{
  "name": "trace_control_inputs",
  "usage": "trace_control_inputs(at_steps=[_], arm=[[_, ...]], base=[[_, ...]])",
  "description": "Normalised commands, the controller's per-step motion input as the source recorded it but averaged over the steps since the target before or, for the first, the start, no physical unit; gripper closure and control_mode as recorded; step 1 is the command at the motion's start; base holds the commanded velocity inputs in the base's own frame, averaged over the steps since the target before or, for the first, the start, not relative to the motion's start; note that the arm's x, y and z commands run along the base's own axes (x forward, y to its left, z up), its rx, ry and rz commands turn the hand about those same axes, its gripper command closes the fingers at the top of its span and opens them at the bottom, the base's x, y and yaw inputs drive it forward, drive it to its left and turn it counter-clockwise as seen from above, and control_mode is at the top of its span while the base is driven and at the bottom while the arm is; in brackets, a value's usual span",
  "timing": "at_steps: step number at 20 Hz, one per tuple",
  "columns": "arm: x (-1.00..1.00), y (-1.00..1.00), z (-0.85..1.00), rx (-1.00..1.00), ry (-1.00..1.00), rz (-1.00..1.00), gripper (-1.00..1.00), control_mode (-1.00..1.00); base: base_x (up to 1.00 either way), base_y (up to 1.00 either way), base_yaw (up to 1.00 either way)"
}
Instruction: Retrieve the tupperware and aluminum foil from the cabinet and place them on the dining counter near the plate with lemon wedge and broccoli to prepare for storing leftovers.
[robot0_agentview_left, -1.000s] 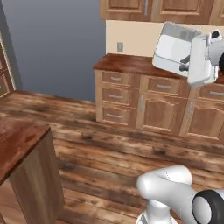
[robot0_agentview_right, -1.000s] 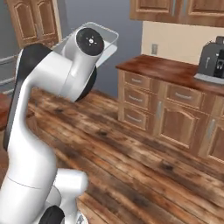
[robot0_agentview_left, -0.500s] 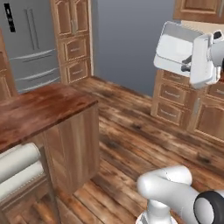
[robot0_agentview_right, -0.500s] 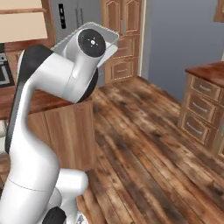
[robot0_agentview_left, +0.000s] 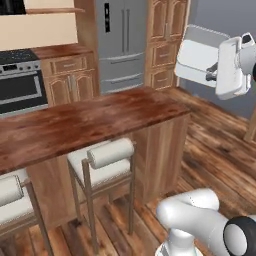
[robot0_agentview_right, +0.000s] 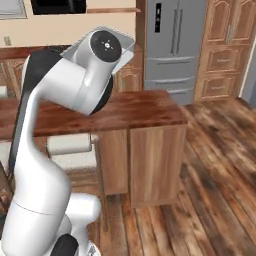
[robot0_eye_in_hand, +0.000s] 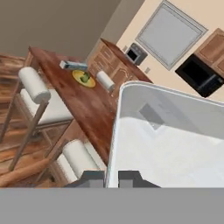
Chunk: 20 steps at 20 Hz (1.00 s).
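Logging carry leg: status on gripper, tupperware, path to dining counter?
Gripper shut on tupperware, held high. Dining counter ahead; plate and aluminum foil at its far end. Stools line the near side.

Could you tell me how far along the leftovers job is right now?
Done, it seems: in the hand view the foil box already lies on the dining counter beside the yellow plate with broccoli. In hand: the claw is shut on the tupperware, held high in the air. Left: carrying the tupperware over and setting it down near the plate.
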Motion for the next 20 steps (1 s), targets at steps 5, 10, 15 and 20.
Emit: trace_control_inputs(at_steps=[5,10,15,20], arm=[[0.00,0.00,0.00,0.00,0.00,0.00,1.00,1.00],[0.00,0.00,0.00,0.00,0.00,0.00,1.00,1.00],[0.00,0.00,0.00,0.00,0.00,0.00,1.00,1.00],[0.00,0.00,0.00,0.00,0.00,0.00,1.00,1.00]], base=[[0.17,1.00,0.49],[0.38,1.00,0.48],[0.70,0.76,0.43],[0.67,0.41,0.32]])
